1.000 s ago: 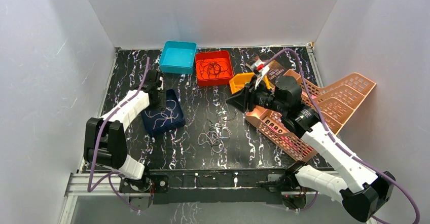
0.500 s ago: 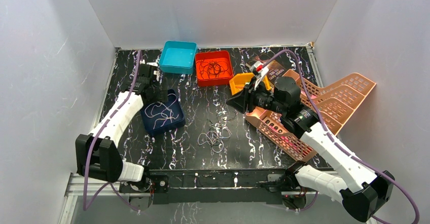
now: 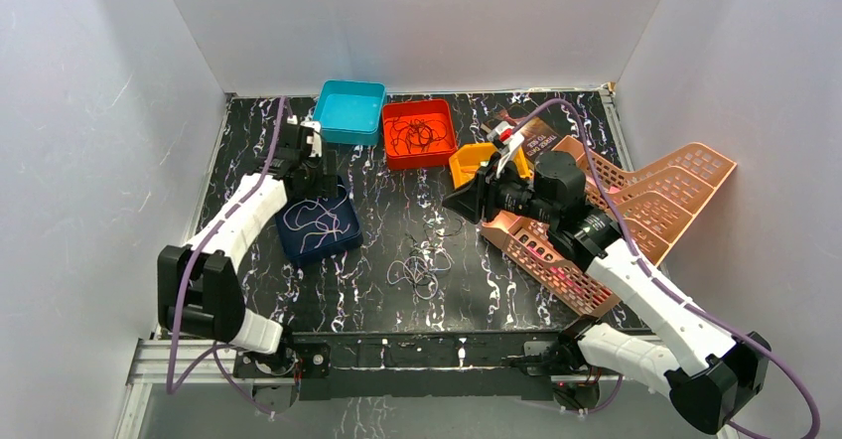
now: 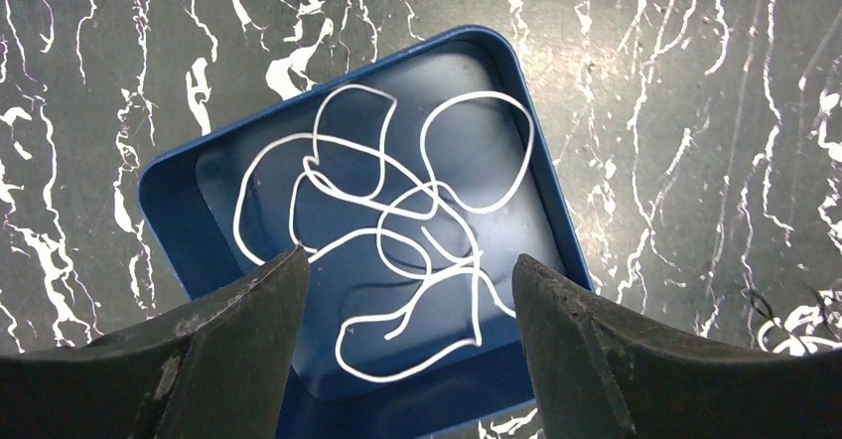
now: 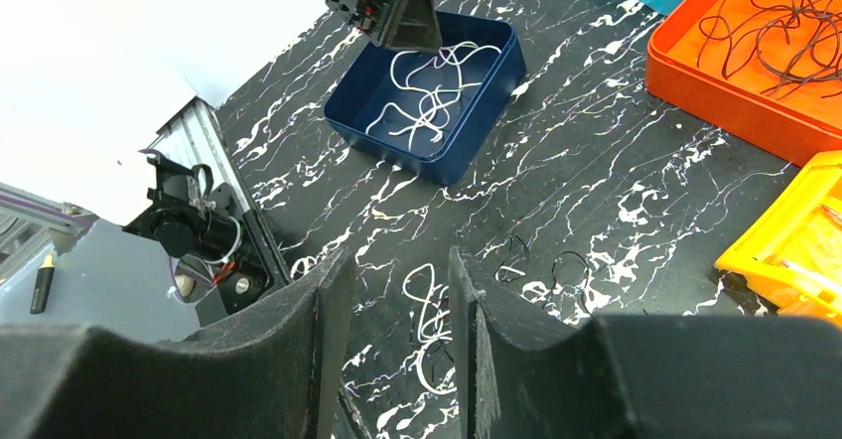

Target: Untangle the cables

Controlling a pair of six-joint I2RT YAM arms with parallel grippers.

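White cables (image 4: 397, 211) coiled in navy tray (image 4: 164, 211) below spread, empty left jaws; black cables (image 3: 415, 133) in red tray (image 3: 417, 161); tangle (image 3: 422, 272) loose on tabletop (image 3: 397, 206), strands too fine to separate. Right jaws slightly parted, pinching nothing visible. Black marbled surface, white walls (image 3: 417, 22).

Trays, four: navy tray (image 3: 333, 248), teal tray (image 3: 350, 111), red tray (image 3: 422, 161), yellow tray (image 3: 472, 161). Cable clusters, three: white cables (image 4: 382, 204), black cables (image 3: 415, 133), loose tangle (image 3: 422, 270) on the bench (image 3: 387, 220). Pink perforated baskets (image 3: 675, 186): at least two, exact count unclear.
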